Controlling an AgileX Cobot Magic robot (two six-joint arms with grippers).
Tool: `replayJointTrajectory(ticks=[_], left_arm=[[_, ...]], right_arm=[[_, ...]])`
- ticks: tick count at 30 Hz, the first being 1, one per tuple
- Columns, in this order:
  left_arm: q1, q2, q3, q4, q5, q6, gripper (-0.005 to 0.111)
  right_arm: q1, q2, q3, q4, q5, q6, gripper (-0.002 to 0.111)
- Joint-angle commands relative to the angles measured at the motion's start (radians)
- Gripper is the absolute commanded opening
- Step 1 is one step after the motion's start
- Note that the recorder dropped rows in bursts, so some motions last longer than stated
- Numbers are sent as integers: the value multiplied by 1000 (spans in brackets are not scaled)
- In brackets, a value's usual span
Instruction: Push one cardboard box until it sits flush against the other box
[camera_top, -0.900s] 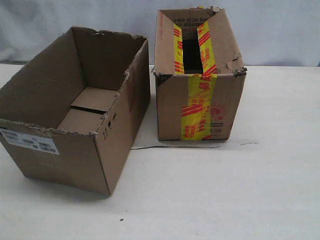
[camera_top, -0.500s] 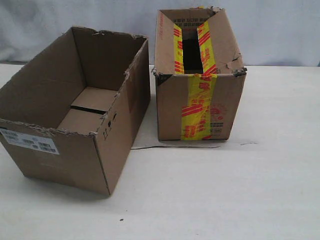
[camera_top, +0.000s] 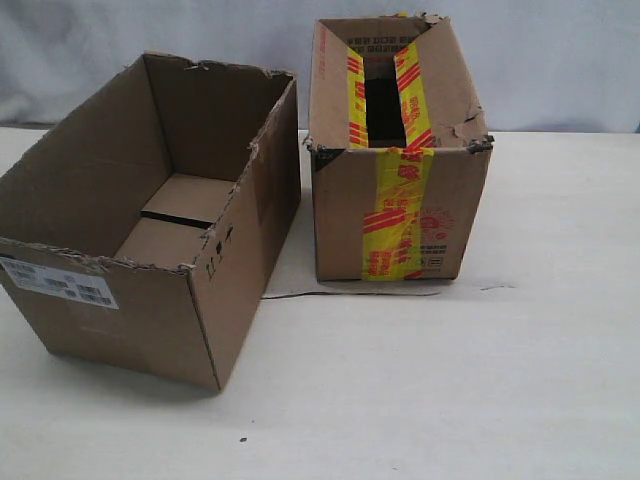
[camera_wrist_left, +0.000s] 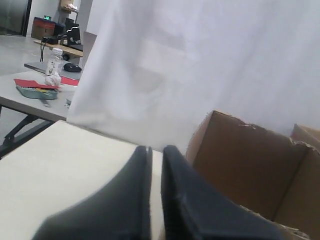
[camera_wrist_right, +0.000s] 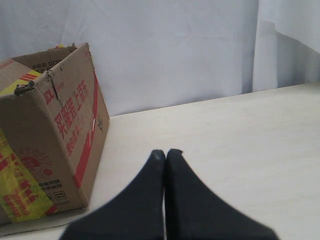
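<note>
Left gripper (camera_wrist_left: 156, 150) slightly open and right gripper (camera_wrist_right: 165, 152) pressed together, both empty, probably as blunt pushers: the cardboard box (camera_wrist_left: 245, 165) just beyond the left tips, the other box (camera_wrist_right: 55, 125) near the right's inner side, boxes still apart.

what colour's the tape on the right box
Yellow with red print; the tape on the other box shows best in the exterior view.

The left pincer (camera_wrist_left: 156, 148) and right pincer (camera_wrist_right: 165, 152) are smooth, black, tapered.
</note>
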Motion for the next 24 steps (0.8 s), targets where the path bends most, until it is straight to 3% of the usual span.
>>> replayJointTrajectory(ticks=[1, 7, 19, 21, 24], left_arm=[[-8, -4, -31, -17, 2, -9, 0], [-8, 82, -51, -16, 29, -9, 0], [-9, 512, -93, 5, 38, 20, 0], [-25, 573, -107, 3, 38, 20, 0], [-105, 671, -128, 3, 38, 49, 0]], right_arm=[[-5, -3, 6, 4, 0, -8, 0], [-5, -3, 6, 4, 0, -8, 0], [-5, -3, 6, 4, 0, -8, 0], [-5, -3, 6, 4, 0, -8, 0], [-5, -3, 6, 4, 0, -8, 0]])
